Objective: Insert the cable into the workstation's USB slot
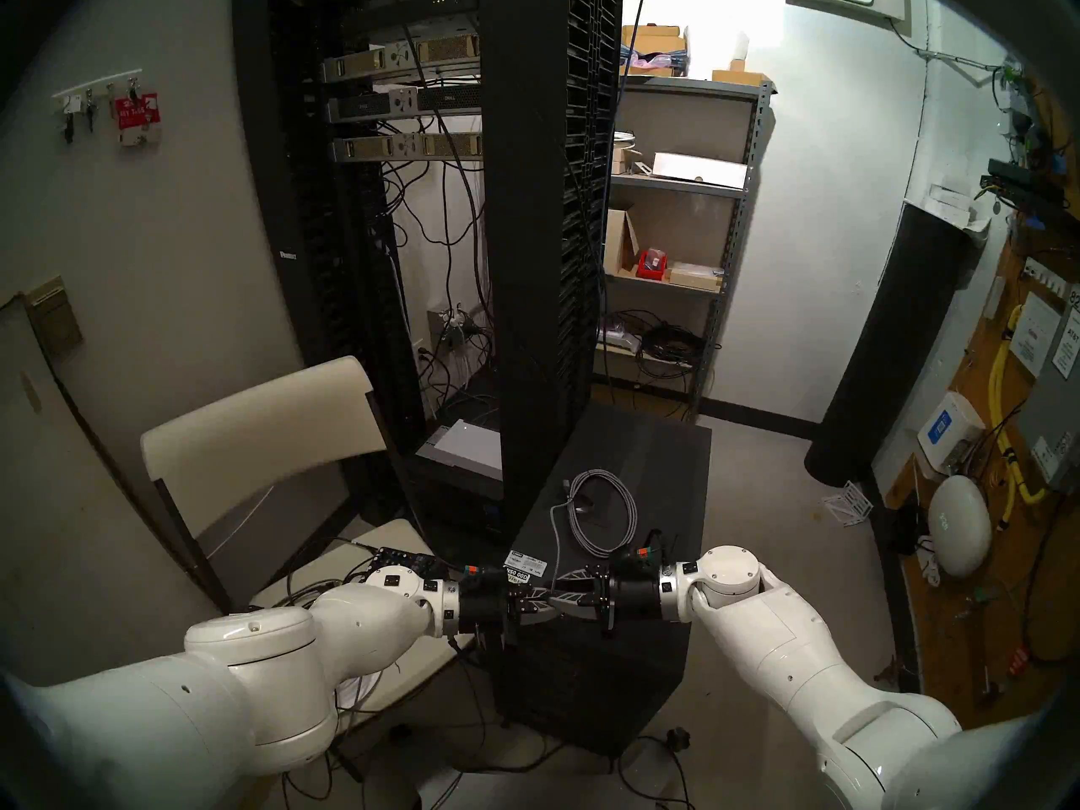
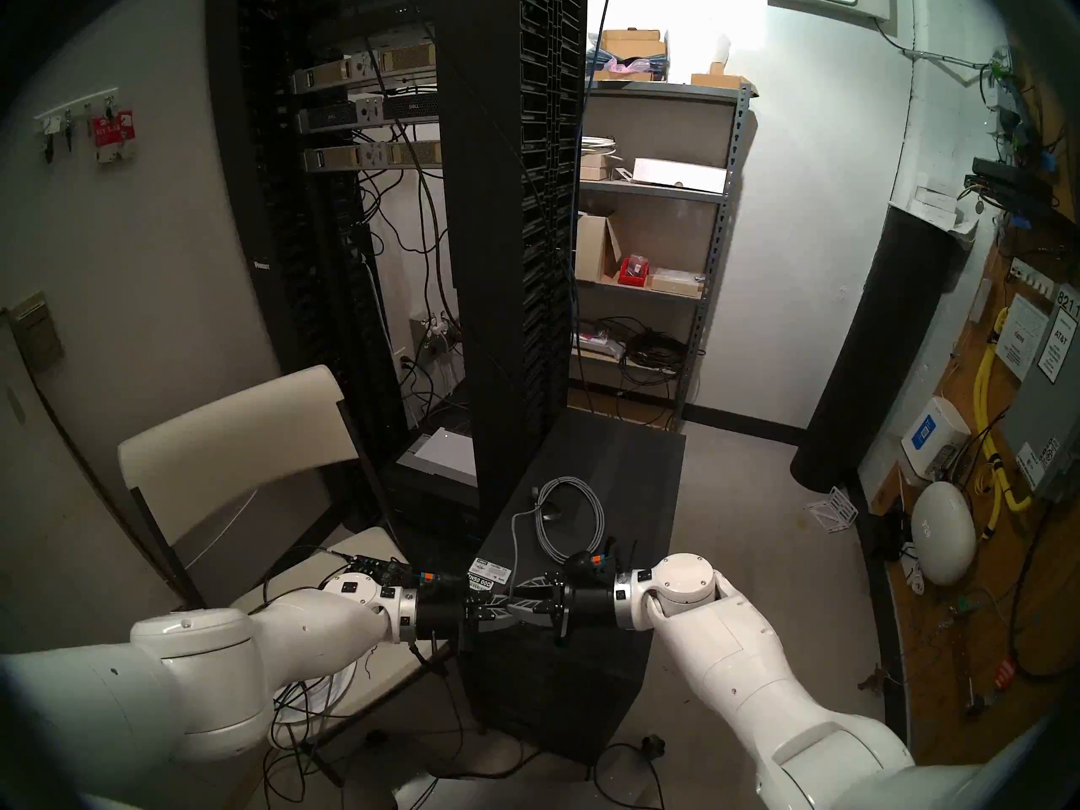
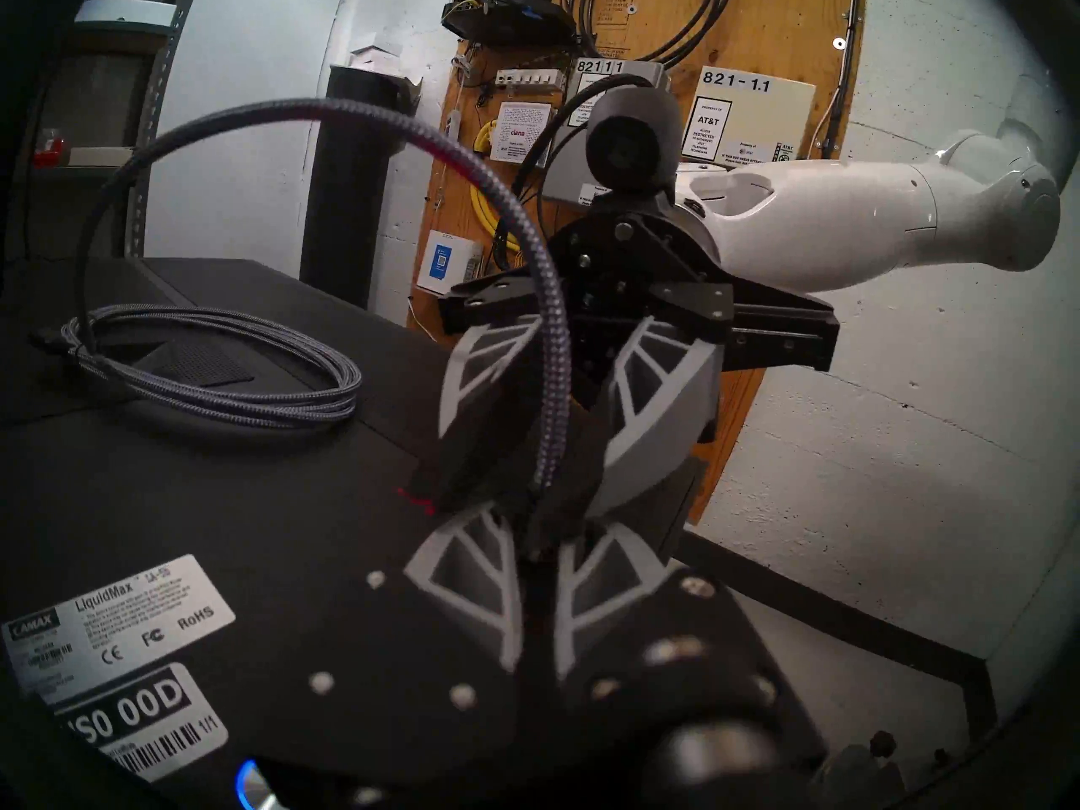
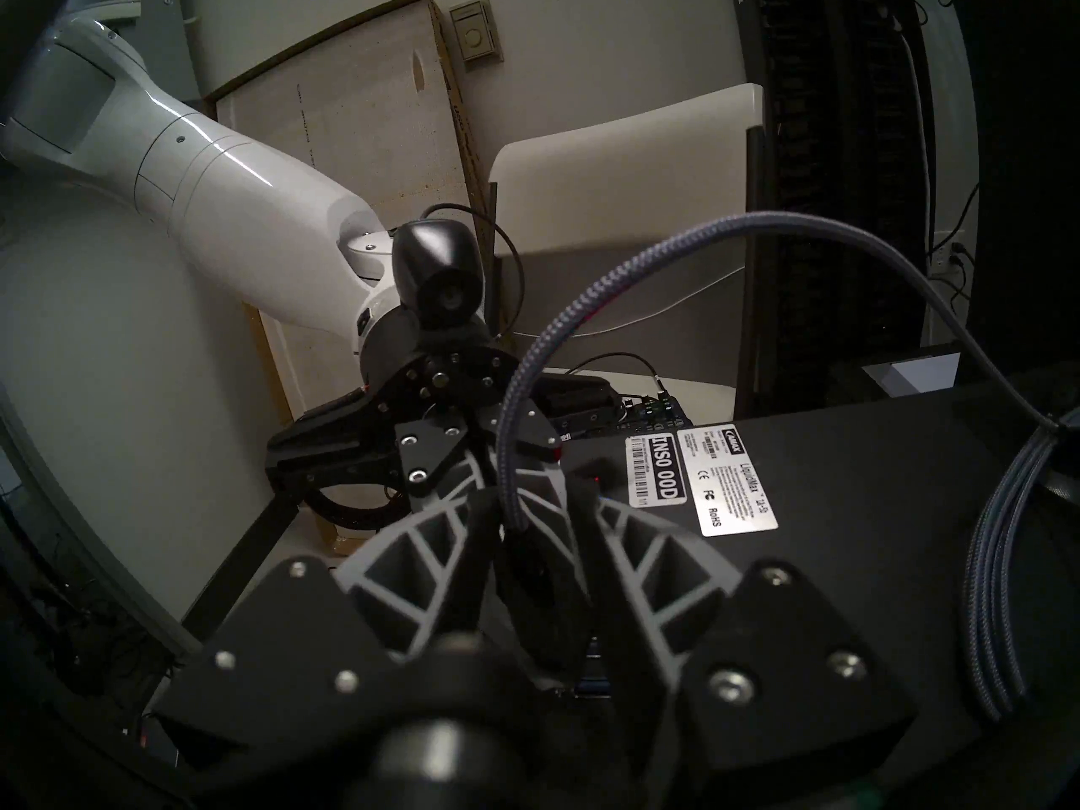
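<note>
The black workstation (image 1: 643, 475) stands low in front of me, with white stickers (image 3: 117, 633) near its front top edge. The grey braided cable (image 1: 602, 516) lies coiled on its top. One end arches up (image 3: 526, 236) and comes down to a dark plug (image 4: 529, 563). My left gripper (image 1: 543, 599) and right gripper (image 1: 558, 591) meet tip to tip over that front edge. The left is shut on the cable's plug end (image 3: 535, 534). The right gripper's fingers (image 4: 421, 557) are only part shut around the plug. I cannot make out the USB slot.
The tall black server rack (image 1: 526, 207) rises right behind the workstation. A white chair (image 1: 263, 435) carrying a circuit board and wires stands to the left. A metal shelf (image 1: 701, 207), a black cylinder (image 1: 894, 335) and a wall board with yellow cables (image 1: 1005, 382) are on the right.
</note>
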